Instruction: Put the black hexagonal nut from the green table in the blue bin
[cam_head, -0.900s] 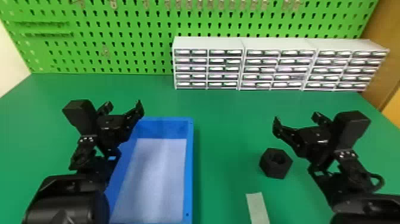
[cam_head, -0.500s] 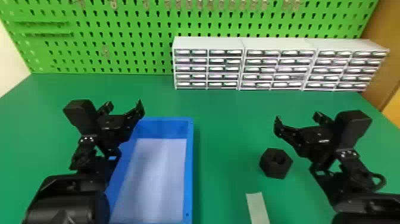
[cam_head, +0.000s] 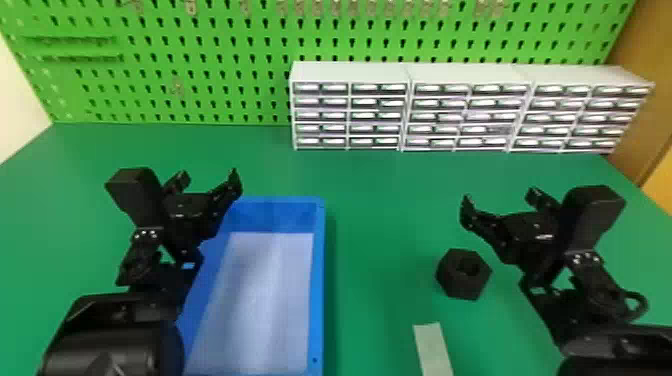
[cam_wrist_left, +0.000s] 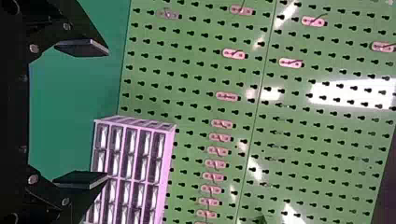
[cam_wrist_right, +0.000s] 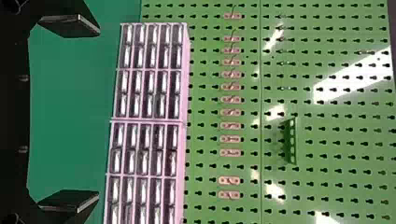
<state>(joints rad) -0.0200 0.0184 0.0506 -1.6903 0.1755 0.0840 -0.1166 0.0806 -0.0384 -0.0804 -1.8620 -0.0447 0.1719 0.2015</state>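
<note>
Green table (cam_head: 380, 190), broad and flat, fills most of the head view. Behind it stands a bright green pegboard (cam_head: 220, 55) with rows of dark holes, and against that a low row of white drawer cabinets (cam_head: 350, 72). Nearer, left of the middle, sits a rectangular blue bin (cam_head: 319, 280) with a pale floor.

Two black arms reach in from below. The left gripper (cam_head: 208, 179) is by the bin's far left corner, its two fingers spread wide with nothing between them. The right gripper (cam_head: 500, 199) is on the other side, raised above the table; its fingers are also wide apart, holding nothing.

A pale flat strip (cam_head: 433, 347) lies near the bottom edge. Smallest is the black hexagonal nut (cam_head: 450, 281), resting on the table right of the bin, its hole facing up — near the right gripper, but not between its fingers.

The task seems to be at its start, with the pick-up to come. The right gripper looks better placed: it would need to come back over the nut, lower with its fingers astride it, and close on opposite sides — then lift clear of the bin's wall.
</note>
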